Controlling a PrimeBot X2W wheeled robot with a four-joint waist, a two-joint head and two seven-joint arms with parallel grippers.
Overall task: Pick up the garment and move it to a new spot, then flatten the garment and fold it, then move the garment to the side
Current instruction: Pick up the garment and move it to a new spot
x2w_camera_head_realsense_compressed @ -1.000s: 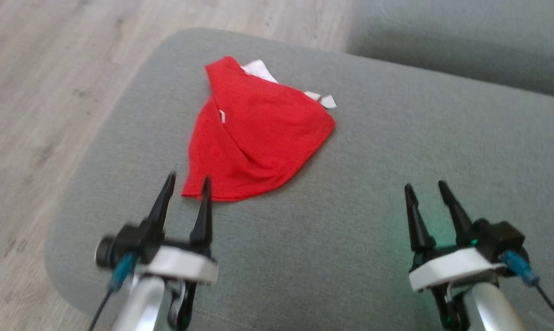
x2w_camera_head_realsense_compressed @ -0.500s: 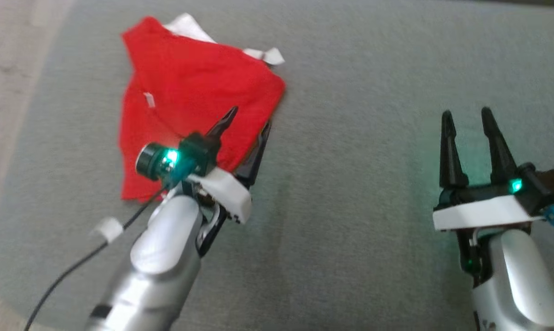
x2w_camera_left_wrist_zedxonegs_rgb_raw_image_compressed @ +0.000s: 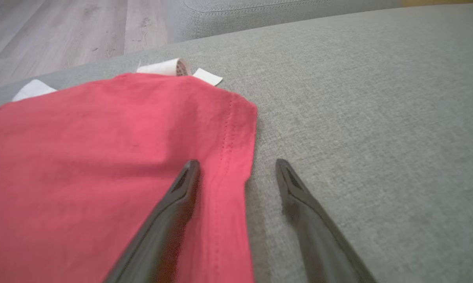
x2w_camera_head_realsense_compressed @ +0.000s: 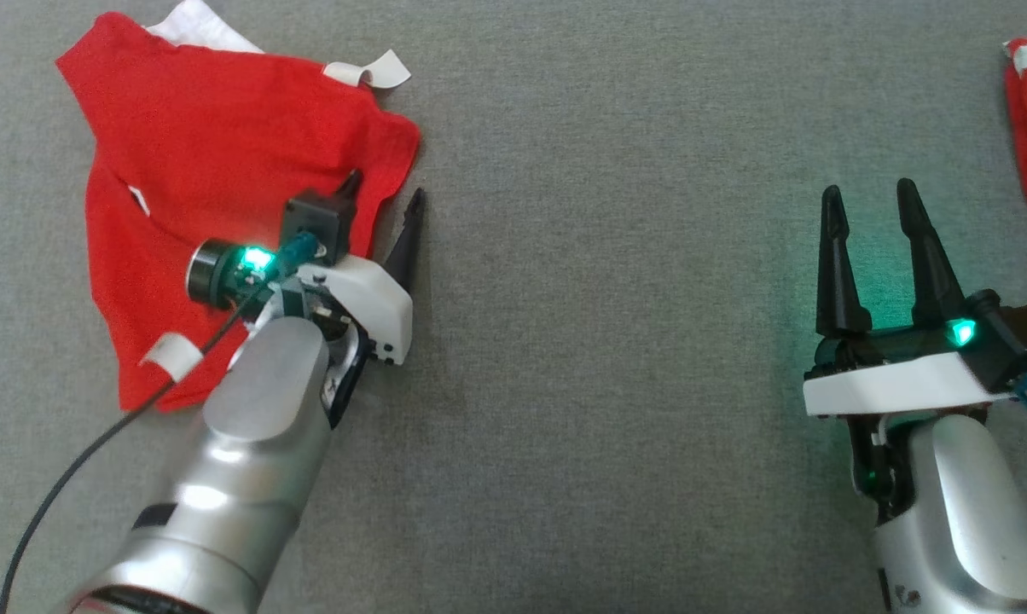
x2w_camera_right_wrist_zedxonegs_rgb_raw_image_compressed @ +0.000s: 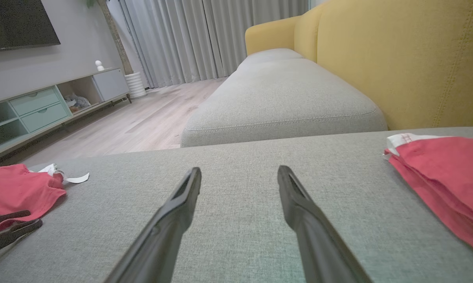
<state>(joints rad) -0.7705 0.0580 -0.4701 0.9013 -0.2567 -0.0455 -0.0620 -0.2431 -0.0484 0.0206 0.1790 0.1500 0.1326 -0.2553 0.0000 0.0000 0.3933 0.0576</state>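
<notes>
Grey seat cushion (x2w_camera_head_realsense_compressed: pixel 616 358) was the work surface, plain woven fabric. Red cloth with white trim (x2w_camera_right_wrist_zedxonegs_rgb_raw_image_compressed: pixel 444 173) lay on the cushion's right end. Yellow backrest (x2w_camera_right_wrist_zedxonegs_rgb_raw_image_compressed: pixel 397 70) stood along the cushion's right side. Another grey cushion (x2w_camera_right_wrist_zedxonegs_rgb_raw_image_compressed: pixel 279 98) sat just beyond the seat cushion's far edge, a seam gap between them. Wood floor (x2w_camera_right_wrist_zedxonegs_rgb_raw_image_compressed: pixel 142 122) ran off the cushion's far left. Across the floor from the cushion: low console (x2w_camera_right_wrist_zedxonegs_rgb_raw_image_compressed: pixel 44 110) with teal drawers, dark TV (x2w_camera_right_wrist_zedxonegs_rgb_raw_image_compressed: pixel 16 23) above it, white ribbed pot (x2w_camera_right_wrist_zedxonegs_rgb_raw_image_compressed: pixel 135 84), grey curtains (x2w_camera_right_wrist_zedxonegs_rgb_raw_image_compressed: pixel 205 35).
</notes>
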